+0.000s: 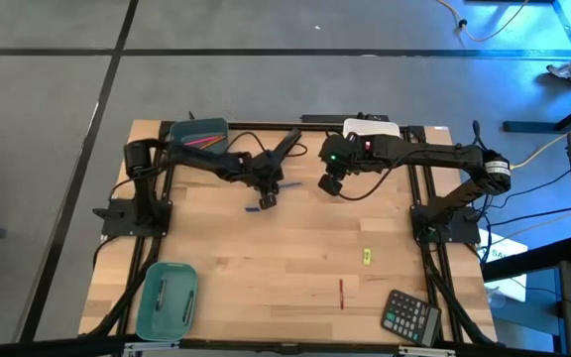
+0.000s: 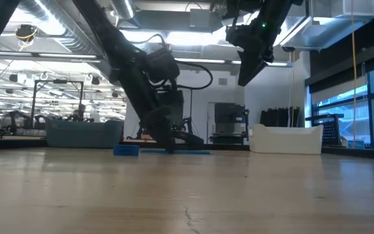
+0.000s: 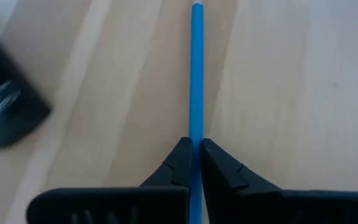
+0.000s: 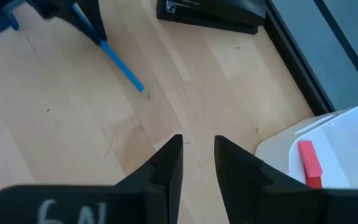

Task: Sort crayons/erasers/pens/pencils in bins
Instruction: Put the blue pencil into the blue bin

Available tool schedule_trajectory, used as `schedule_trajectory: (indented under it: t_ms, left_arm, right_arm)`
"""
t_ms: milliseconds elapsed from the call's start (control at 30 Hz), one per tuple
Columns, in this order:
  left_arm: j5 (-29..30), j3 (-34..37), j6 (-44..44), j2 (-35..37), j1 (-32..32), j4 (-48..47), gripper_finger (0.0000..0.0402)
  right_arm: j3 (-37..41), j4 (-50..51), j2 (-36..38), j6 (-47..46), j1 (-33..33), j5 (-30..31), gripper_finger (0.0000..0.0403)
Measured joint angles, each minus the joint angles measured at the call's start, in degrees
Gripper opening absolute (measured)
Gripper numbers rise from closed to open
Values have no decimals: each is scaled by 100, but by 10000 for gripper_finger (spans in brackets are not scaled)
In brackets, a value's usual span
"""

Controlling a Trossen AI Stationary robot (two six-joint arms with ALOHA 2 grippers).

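Note:
My left gripper [image 1: 266,195] is down at the table's far middle, shut on the bright blue pencil [image 1: 287,184]. My right gripper [image 1: 330,185] hangs open in the air just to its right, touching nothing, near the white bin [image 1: 373,129]. The red eraser [image 4: 309,163] lies in that white bin. The blue-grey bin [image 1: 198,134] at the far left holds pink-red sticks. The teal bin [image 1: 167,297] at the near left holds dark pens. A thin dark red pen [image 1: 341,294] lies flat on the near table. My left gripper pinches the blue pencil's shaft [image 3: 196,127] between its two fingertips [image 3: 179,158], coming from above. The pencil runs straight out from between the fingers. In the low view the pencil [image 2: 187,152] lies level on the tabletop.
A black stapler-like object [image 1: 284,147] lies just beyond the left gripper. A small blue block [image 1: 253,207] sits beside the left gripper on the near side. A black calculator [image 1: 409,315] is at the near right, and a small yellow-green piece [image 1: 367,256] lies on the bare wood.

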State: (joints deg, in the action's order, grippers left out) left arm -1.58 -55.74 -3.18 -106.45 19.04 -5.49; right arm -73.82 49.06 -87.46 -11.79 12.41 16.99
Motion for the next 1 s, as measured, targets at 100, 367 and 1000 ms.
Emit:
schedule_trajectory:
  t_ms: [100, 367, 1000]
  left_arm:
    - [71, 5, 7, 237, 80, -180, 9]
    - [283, -12, -42, 1146, 339, -860, 15]
    - [1475, -31, -662, 2760, 2063, -3320, 16]
  right_arm:
    - [0, -2, 0, -17, 6, 7, 93]
    - [0, -87, 0, 2, 34, 140, 93]
    - [0, -354, 2, 256, 175, 153, 94]
